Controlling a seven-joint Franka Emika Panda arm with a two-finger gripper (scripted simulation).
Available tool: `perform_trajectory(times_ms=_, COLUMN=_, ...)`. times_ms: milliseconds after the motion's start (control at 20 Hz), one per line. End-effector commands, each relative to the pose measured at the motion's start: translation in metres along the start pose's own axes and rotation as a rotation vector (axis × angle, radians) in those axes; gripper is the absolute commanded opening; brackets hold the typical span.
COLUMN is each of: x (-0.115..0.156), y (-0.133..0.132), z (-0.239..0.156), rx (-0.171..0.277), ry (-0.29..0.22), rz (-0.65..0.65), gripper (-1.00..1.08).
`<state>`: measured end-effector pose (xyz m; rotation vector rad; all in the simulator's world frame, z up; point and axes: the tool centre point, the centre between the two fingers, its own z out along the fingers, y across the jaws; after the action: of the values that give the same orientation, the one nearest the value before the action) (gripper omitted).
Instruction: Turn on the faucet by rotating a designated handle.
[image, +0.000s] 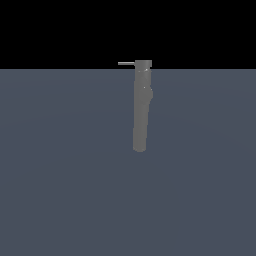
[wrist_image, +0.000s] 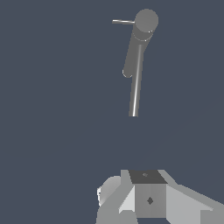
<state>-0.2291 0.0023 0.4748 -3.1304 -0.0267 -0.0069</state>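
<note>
The faucet (image: 141, 107) is a long matte-grey cylinder standing on the flat grey-blue floor, with a slight kink midway and a capped top end. The handle (image: 126, 63) is a thin light-grey rod that sticks out from the cap toward the exterior view's left. In the wrist view I see the faucet (wrist_image: 139, 48) from above, with the handle (wrist_image: 122, 21) beside its cap. My boxy light-grey gripper (wrist_image: 148, 192) shows only partly at the edge of the wrist view, well apart from the faucet and touching nothing. I cannot make out how its fingers stand. The arm does not show in the exterior view.
The grey-blue floor (image: 60, 175) spreads flat around the faucet, with a black background beyond its far edge. No other objects show in either view.
</note>
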Motion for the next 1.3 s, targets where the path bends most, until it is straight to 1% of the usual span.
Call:
perform_trajectory(times_ms=0, x=0.009, y=0.0, z=0.007, rx=0.0, ry=-0.001, rz=0.003, gripper=-1.0)
perform_trajectory(times_ms=350, x=0.05, y=-0.001, z=0.034, rx=-0.002, ry=-0.001, rz=0.017, gripper=-1.0)
perform_trajectory(times_ms=1250, x=0.186, y=0.002, z=0.122, rx=-0.007, ry=-0.003, rz=0.063, gripper=-1.0)
